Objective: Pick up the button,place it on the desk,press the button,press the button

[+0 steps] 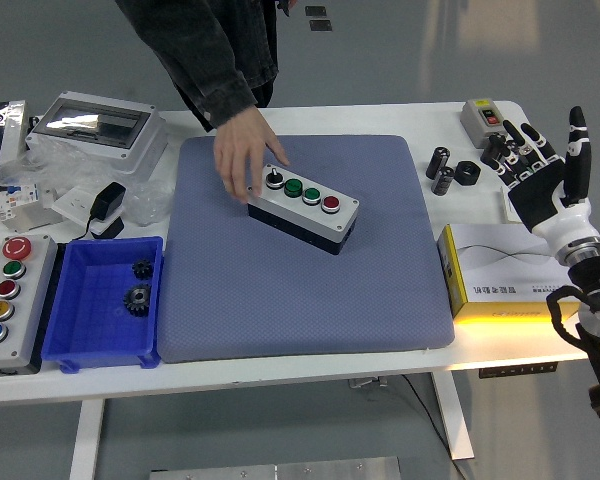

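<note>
Right robot hand (542, 175): fingers spread, empty, raised at the tabletop's (310, 118) right edge above a yellow box (495, 270). Button box (302, 207): lying askew on blue mat (300, 290), a person's hand (244, 157) touching its left end.

White table (310, 118) under blue mat (300, 300), blue bin (80, 345).

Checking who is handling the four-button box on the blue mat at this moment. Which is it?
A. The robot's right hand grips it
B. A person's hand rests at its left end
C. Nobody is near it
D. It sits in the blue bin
B: the person's hand lies against the left end of the four-button box on the blue mat, while the robot's right hand hovers open at the table's right edge.
</note>
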Motion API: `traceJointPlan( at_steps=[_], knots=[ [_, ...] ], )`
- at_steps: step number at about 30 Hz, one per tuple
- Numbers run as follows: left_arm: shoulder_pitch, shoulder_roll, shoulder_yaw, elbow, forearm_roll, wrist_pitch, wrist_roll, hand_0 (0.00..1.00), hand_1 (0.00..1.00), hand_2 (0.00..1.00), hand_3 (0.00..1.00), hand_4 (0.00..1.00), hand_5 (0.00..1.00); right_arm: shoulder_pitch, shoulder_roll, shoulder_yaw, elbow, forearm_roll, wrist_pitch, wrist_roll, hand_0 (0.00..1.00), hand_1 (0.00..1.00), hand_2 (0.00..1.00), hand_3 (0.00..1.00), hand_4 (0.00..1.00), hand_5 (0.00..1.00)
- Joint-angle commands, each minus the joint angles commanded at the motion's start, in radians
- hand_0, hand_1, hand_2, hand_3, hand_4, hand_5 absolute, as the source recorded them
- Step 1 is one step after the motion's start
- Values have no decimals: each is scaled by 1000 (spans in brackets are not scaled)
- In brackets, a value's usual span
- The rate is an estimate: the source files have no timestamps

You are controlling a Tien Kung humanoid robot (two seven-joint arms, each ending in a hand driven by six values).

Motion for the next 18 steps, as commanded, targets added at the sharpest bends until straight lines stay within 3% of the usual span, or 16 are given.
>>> traceJointPlan(
  at_steps=[5, 6, 11, 12, 18],
  knots=[
    [0, 1, -2, 0, 2, 0, 0, 658, 630, 620, 695, 820, 257, 3, -4, 3, 20, -110, -101, 21, 974, 985, 998, 946, 998, 828],
    [0, 1, -2, 0, 2, 0, 0, 658, 630, 620, 695, 820, 258, 4, -4, 3, 23, -129, -115, 23, 998, 998, 998, 998, 998, 870],
    [0, 0, -2, 0, 1, 0, -1, 658, 630, 620, 695, 820, 258, 5, -9, 6, 39, -233, -184, 29, 998, 998, 998, 998, 998, 870],
    [0, 0, -2, 0, 1, 0, -1, 658, 630, 620, 695, 820, 258, 5, -10, 7, 45, -256, -200, 29, 998, 998, 998, 998, 998, 998],
    [2, 1, -3, 0, 2, 0, 0, 658, 630, 620, 695, 821, 259, 9, -19, 6, 91, -453, -316, 11, 998, 998, 998, 998, 998, 998]
  ],
)
